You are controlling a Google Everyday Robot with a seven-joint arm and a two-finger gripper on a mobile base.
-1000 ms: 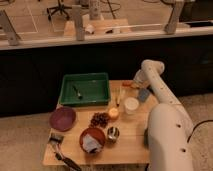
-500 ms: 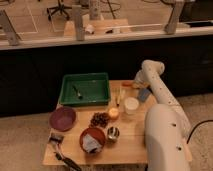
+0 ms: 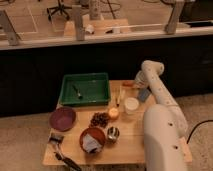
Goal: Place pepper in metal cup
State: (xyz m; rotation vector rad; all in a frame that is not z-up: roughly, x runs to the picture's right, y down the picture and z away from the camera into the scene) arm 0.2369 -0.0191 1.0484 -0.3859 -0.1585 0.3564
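The pepper, slim and red-orange, lies on the wooden table at its far edge, right of the green tray. My gripper is at the end of the white arm, down at the table's far right, right beside the pepper's right end. I cannot tell whether it touches the pepper. The metal cup, small and shiny, stands near the front of the table, right of the red-brown bowl, well apart from the gripper.
A green tray holding a small utensil sits at the back left. A white round cup, a yellow-orange fruit and dark grapes stand between pepper and metal cup, a purple plate and a red-brown bowl further left. A blue object lies by the arm.
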